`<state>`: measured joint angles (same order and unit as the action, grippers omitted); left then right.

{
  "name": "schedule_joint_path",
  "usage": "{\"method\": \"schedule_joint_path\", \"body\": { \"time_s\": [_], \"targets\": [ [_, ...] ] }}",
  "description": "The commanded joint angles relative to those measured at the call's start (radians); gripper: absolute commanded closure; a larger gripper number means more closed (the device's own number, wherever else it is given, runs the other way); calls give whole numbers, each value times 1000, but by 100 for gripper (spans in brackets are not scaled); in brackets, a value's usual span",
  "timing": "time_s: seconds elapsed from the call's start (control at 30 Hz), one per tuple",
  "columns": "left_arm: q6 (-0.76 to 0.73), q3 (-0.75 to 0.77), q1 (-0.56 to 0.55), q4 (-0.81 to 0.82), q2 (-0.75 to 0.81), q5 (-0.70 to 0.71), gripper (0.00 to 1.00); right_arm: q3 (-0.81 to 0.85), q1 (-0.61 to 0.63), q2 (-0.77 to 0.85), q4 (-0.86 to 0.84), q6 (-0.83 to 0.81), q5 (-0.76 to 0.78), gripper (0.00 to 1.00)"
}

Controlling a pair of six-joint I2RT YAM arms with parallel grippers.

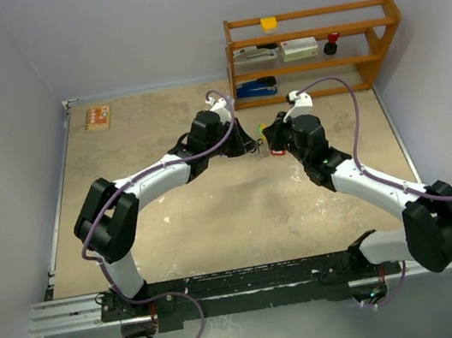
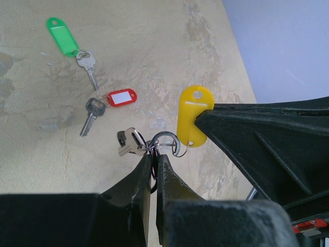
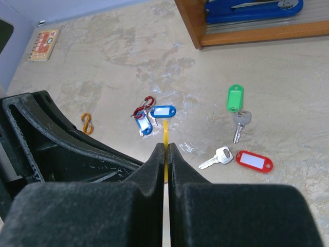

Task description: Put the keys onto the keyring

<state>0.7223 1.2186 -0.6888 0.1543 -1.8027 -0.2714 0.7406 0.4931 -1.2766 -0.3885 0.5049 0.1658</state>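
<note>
My left gripper (image 2: 154, 156) is shut on the dark keyring (image 2: 168, 138), held above the table. Silver keys (image 2: 130, 141) hang on the ring at its left. My right gripper (image 3: 165, 145) is shut on a yellow tag (image 3: 165, 131), seen edge-on there. In the left wrist view the yellow tag (image 2: 194, 116) sits right beside the keyring's open end, and its small wire loop touches the ring. On the table lie a green-tagged key (image 2: 66, 37), a red-tagged key (image 2: 121, 98) and two blue-tagged keys (image 3: 163, 111). In the top view both grippers meet near the middle back (image 1: 260, 141).
A wooden shelf (image 1: 315, 50) with a blue stapler (image 3: 252, 7) stands at the back right. An orange clip (image 3: 86, 123) and a red clip (image 3: 145, 104) lie near the blue tags. A small card (image 1: 98, 117) lies at the back left.
</note>
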Motion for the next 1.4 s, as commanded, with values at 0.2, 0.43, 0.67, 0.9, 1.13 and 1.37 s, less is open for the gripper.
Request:
{"method": "schedule_joint_path", "body": {
  "time_s": [0.2,0.43,0.67,0.9,1.13,1.37],
  "targets": [
    [-1,37,-5,30,20,18,100,36,7,15,-39,1,10,100],
    [-1,31,-5,30,25,23,100,29,7,21,-41,2,12,100],
    [0,33,-5,34,22,18,100,27,7,17,-39,3,12,100],
    [0,35,-4,34,18,18,100,26,7,13,-44,2,14,100],
    [-2,41,-5,34,16,14,100,26,7,4,-50,4,18,100],
    [5,38,-5,38,17,21,100,29,7,-3,-52,23,26,100]
  ]
}}
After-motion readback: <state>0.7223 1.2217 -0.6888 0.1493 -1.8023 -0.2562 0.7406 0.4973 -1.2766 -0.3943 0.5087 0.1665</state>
